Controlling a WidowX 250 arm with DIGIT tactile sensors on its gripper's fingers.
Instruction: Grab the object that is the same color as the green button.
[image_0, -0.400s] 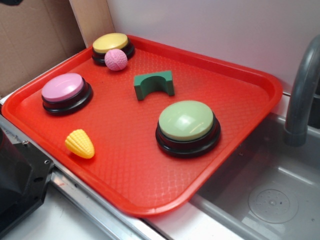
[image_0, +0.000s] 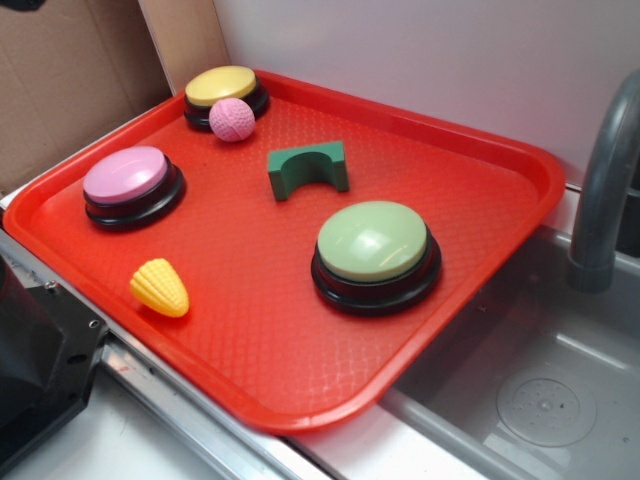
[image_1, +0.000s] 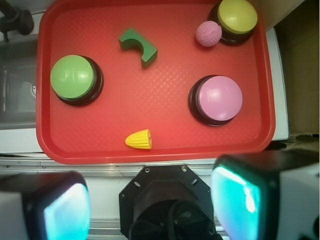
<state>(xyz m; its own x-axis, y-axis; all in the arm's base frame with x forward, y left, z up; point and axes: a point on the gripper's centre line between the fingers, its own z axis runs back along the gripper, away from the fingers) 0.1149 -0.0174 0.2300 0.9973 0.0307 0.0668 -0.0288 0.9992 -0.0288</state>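
Currently, a red tray (image_0: 480, 270) carries six items and sits beside a grey sink basin (image_0: 560, 400) with a grey faucet (image_0: 605, 190). The dark green arch block (image_0: 308, 168) lies near the tray's middle, arch opening facing the tray's near edge in the exterior view, apart from all other items. The green button (image_0: 374, 250), a pale green dome on a black base, sits near it, toward the sink side. A pink button (image_0: 131, 184) and a yellow button (image_0: 224, 93) occupy the opposite side; a pink textured ball (image_0: 232, 119) touches the yellow button's base. A yellow toy corn (image_0: 160, 287) lies near the tray's front rim. In the wrist view, the gripper (image_1: 150, 205) hangs above the tray's near edge, fingers (image_1: 235, 200) spread wide apart, holding nothing.
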